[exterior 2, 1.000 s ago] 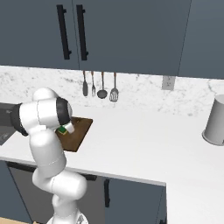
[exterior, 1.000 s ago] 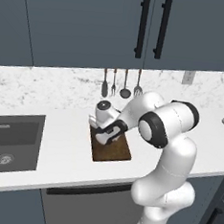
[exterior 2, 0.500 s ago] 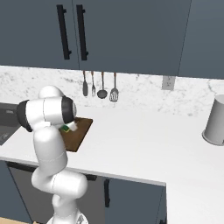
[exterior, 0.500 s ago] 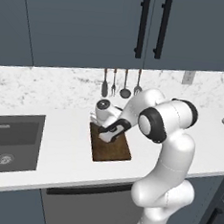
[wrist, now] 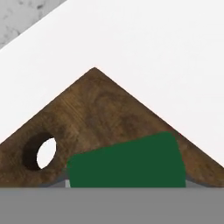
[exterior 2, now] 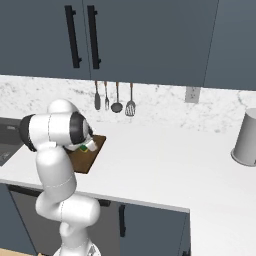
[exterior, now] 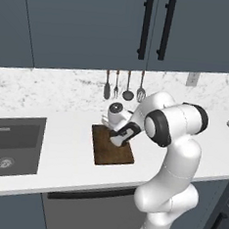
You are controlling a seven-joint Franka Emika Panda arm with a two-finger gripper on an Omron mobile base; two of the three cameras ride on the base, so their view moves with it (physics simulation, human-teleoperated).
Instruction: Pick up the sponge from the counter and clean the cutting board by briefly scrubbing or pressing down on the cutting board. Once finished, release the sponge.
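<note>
Gripper point(exterior: 115, 136) is clenched on the sponge point(wrist: 127, 162), green face toward the hand camera, positioned over the far corner of the cutting board point(exterior: 112, 147) beside the board's hole point(wrist: 40, 152). The cutting board lies flat on the white counter point(exterior: 69, 152), right of the dark inset sink point(exterior: 10, 144). A grey canister point(exterior 2: 246, 137) stands well apart at the counter's right end; its contents cannot be seen.

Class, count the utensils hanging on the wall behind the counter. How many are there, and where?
4, in a row on the backsplash above the board: a dark one leftmost, a fork, a ladle, and a slotted turner rightmost.
</note>
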